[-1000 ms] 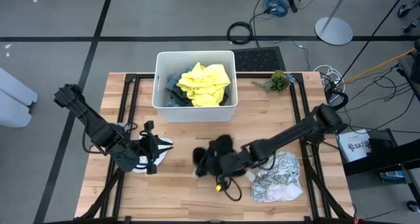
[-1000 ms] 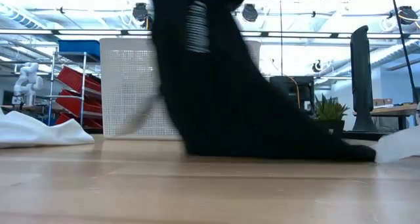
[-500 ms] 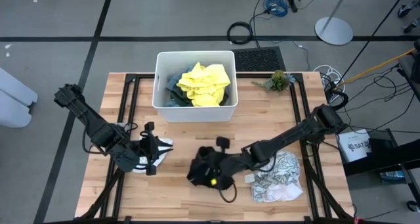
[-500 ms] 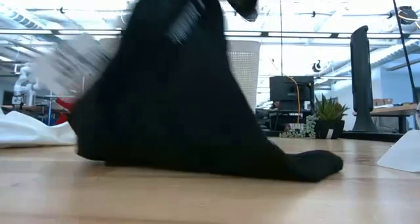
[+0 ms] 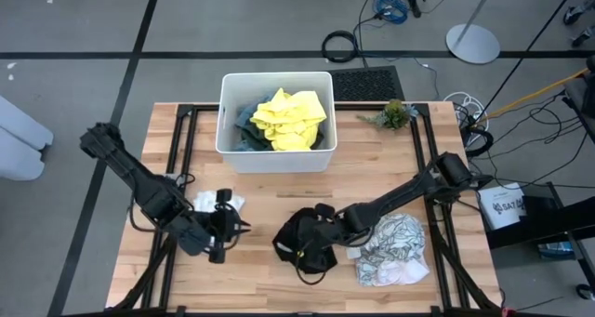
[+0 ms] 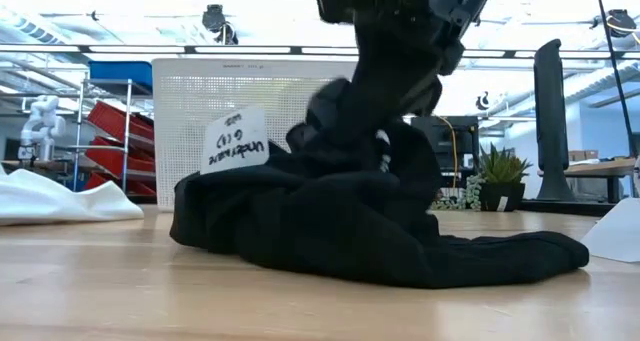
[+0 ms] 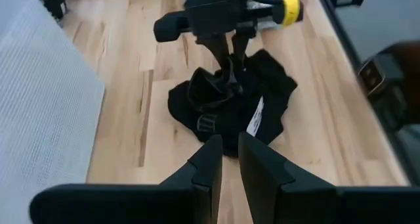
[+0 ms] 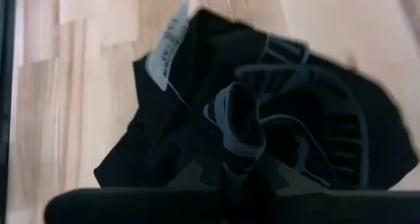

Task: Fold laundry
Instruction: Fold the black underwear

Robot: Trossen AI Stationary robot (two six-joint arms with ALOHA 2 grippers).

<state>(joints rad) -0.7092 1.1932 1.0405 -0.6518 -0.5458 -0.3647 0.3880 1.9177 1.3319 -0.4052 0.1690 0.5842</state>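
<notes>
A black garment (image 5: 299, 244) with a white label (image 6: 234, 141) lies heaped on the wood table, near the middle of its front. My right gripper (image 7: 231, 86) stands over it, slanting down, shut on a raised bunch of the cloth. My left gripper (image 5: 242, 230) hovers left of the heap and points at it. Its fingers (image 7: 211, 159) are almost together with nothing between them. A small white cloth (image 5: 219, 204) lies flat just beyond the left gripper. My right gripper pinches a bunched fold near the middle of the black garment (image 7: 225, 100) between its two fingers, coming from above at a slant. How many layers it has cannot be told. The bunch rises to the fingers (image 6: 345, 106); the rest of the garment lies slack on the table.
A white tub (image 5: 227, 122) at the table's far middle holds a yellow cloth (image 5: 290, 118) and darker ones. A grey-white patterned cloth (image 5: 395, 250) lies crumpled right of the black heap. A small plant (image 5: 395, 113) stands at the far right.
My right gripper has gone down toward the table and rolled its wrist. The black garment, which hung tall from it, has sunk into a low heap with its label showing. My left gripper has moved a little toward the near edge and the heap, off the white cloth.
</notes>
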